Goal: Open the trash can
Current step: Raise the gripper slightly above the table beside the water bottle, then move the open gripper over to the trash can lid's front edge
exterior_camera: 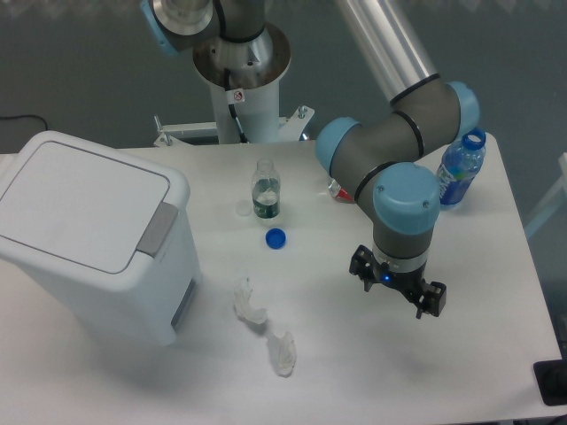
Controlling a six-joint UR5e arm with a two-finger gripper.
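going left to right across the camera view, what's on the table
trash can → crumpled wrapper → open clear bottle → blue cap → second crumpled wrapper → hand hanging over the table → blue-labelled bottle

camera: single fixed view | high, angled down | faces robot base | probably mid-range
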